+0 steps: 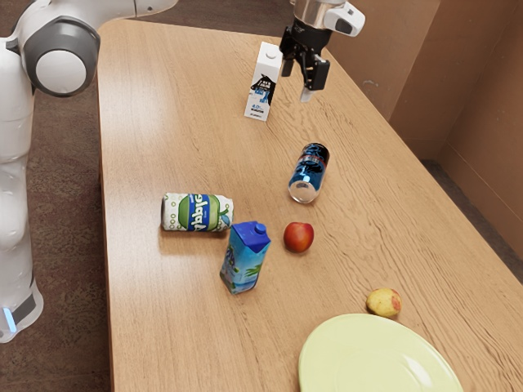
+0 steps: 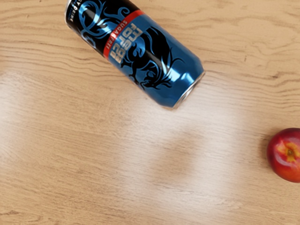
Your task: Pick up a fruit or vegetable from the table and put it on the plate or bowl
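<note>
Seen above the far end of the wooden table (image 1: 163,122): black gripper (image 1: 299,80), fingers spread, nothing between them, just beside a white milk carton (image 1: 263,82). Dark picture and blue print on that carton, too small to read.

Counted: two cartons, two cans, two fruits, one plate.

Lying on its side, blue-and-black energy drink can (image 1: 309,171) (image 2: 136,49); red band apparently reading "SUGARFREE", larger lettering not legible. Also lying down, green-and-white can (image 1: 197,212), writing unreadable. Standing just beside it, blue juice carton (image 1: 244,257).

Resting on the table near the blue carton, red apple (image 1: 298,237) (image 2: 285,154). Sitting close by the rim of the pale green plate (image 1: 343,367), yellowish fruit (image 1: 384,303), apart from the apple.
</note>
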